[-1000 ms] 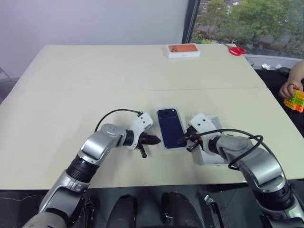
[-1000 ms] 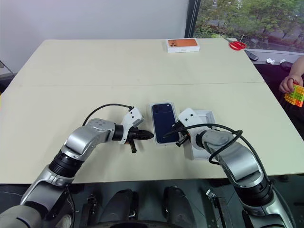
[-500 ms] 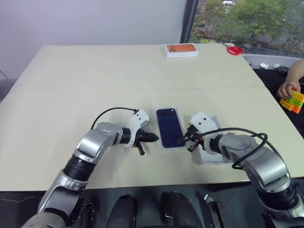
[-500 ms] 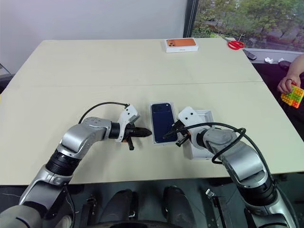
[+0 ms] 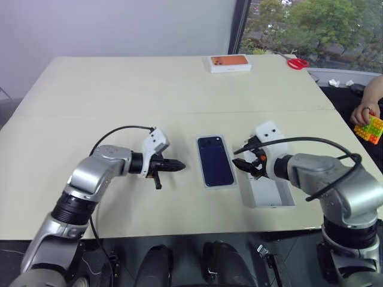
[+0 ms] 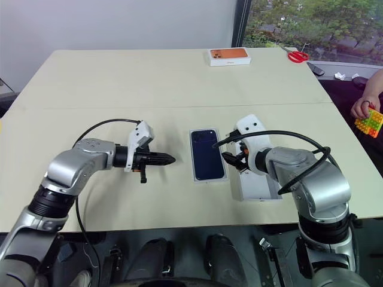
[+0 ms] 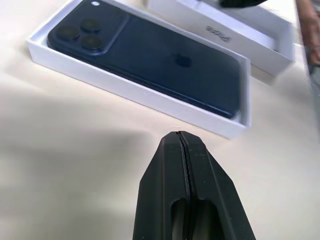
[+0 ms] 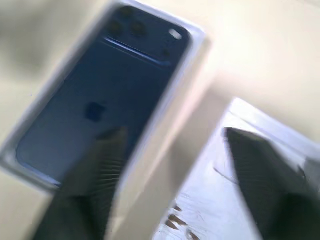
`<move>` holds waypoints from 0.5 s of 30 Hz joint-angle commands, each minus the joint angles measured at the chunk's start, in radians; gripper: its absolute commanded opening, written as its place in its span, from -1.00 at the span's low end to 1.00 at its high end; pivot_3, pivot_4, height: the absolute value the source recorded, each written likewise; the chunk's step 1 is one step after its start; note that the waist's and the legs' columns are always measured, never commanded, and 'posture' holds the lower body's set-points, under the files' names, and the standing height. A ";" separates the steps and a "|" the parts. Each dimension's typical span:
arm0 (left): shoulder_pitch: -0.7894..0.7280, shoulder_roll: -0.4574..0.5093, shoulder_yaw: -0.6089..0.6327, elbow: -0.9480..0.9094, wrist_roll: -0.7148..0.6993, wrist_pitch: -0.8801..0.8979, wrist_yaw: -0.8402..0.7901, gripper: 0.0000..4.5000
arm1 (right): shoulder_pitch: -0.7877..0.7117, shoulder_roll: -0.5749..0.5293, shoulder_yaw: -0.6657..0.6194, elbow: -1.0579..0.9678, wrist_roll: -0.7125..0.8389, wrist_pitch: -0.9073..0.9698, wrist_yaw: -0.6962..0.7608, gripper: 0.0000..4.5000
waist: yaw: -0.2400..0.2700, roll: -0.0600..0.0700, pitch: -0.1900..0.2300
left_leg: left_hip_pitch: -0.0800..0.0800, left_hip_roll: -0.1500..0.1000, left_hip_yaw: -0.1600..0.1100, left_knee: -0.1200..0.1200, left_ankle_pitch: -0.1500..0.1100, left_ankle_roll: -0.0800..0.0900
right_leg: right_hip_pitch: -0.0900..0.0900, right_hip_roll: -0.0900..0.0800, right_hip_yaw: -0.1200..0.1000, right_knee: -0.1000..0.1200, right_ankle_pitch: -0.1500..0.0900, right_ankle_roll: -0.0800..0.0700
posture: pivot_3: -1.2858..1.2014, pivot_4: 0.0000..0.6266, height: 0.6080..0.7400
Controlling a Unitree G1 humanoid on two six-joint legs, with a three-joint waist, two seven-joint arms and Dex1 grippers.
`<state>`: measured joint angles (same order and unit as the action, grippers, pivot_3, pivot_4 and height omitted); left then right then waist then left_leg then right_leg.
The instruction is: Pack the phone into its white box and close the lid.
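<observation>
Having let go and spread wide, the right gripper [image 5: 244, 156] leaves the phone [image 5: 215, 160] boxed; left gripper [image 5: 178, 164] stays shut, lid [image 5: 266, 190] next.

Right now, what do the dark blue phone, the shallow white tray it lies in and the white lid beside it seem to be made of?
The slim dark navy-blue phone looks like smooth glass or coated metal, since its back shines softly. The shallow white rectangular tray around it looks like matte cardboard, with thin, crisp, straight walls. The deeper white lid beside it looks like the same matte card, open side up, though its surface is hard to judge.
</observation>
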<state>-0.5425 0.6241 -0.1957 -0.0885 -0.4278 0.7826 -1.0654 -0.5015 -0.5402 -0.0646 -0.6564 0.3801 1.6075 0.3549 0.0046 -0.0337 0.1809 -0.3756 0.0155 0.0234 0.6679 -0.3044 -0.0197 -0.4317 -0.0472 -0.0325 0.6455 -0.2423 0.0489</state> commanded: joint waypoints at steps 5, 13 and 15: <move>0.023 0.046 0.000 -0.006 0.012 -0.134 -0.112 -1.00 | -0.074 0.006 -0.095 0.107 0.207 0.007 -0.097 0.62 | -0.004 0.000 0.000 | 0.000 0.000 0.000 0.000 0.000 0.000 | 0.000 0.000 0.000 0.000 0.000 0.000 | 0.03 -0.52 1.00; 0.033 0.014 -0.014 -0.018 0.006 -0.143 -0.106 -1.00 | -0.080 -0.020 -0.086 0.244 0.488 0.007 -0.426 0.62 | -0.014 0.000 0.000 | 0.000 0.000 0.000 0.000 0.000 0.000 | 0.000 0.000 0.000 0.000 0.000 0.000 | 0.03 -0.52 1.00; 0.037 0.011 -0.018 -0.024 0.004 -0.141 -0.106 -1.00 | -0.084 -0.034 -0.085 0.268 0.569 0.007 -0.504 0.62 | -0.016 0.000 0.000 | 0.000 0.000 0.000 0.000 0.000 0.000 | 0.000 -0.001 0.000 0.000 0.000 0.000 | 0.03 -0.52 1.00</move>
<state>-0.5056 0.6359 -0.2175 -0.0808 -0.4204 0.6536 -1.1700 -0.5654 -0.5559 -0.1402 -0.3863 0.8773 1.6077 -0.0879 -0.0117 -0.0337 0.1810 -0.3759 0.0160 0.0237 0.6675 -0.3047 -0.0193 -0.4317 -0.0477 -0.0321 0.6454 -0.2422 0.0491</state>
